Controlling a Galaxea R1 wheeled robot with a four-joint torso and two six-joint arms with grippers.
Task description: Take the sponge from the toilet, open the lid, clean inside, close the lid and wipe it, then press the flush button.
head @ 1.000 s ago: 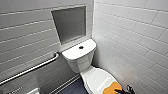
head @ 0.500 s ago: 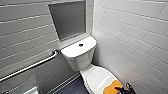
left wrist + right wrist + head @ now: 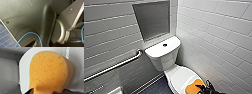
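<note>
TOILET CORNER, HEAD VIEW: My right pincer [image 3: 205, 89] sits at the near end of the orange sponge [image 3: 192, 86], which lies flat on the closed lid [image 3: 180, 75] of the white toilet [image 3: 163, 62]. I cannot tell whether the pincer is clamped on the foam or only meets it. Its dark body overlaps the sponge's edge on the side toward the white tiled wall [image 3: 219, 37].

From my right wrist the sponge looms large and is pitted with small pores. Its rounded body rests on the smooth lid, and the lid's white rim curves out beyond the sponge.

Behind the lid stands the boxy tank, with the small dark flush button [image 3: 164, 45] in the middle of its flat tank top [image 3: 156, 50]. A metal grab bar [image 3: 116, 65] slants along the grey tiled wall on the toilet's left. A grey recess [image 3: 152, 20] is set into that wall above the tank, and dark floor [image 3: 156, 88] shows beside the bowl.

From my left wrist a blue cable [image 3: 37, 36] loops across my own dark housing, with a corner of blue tiled floor next to it.
</note>
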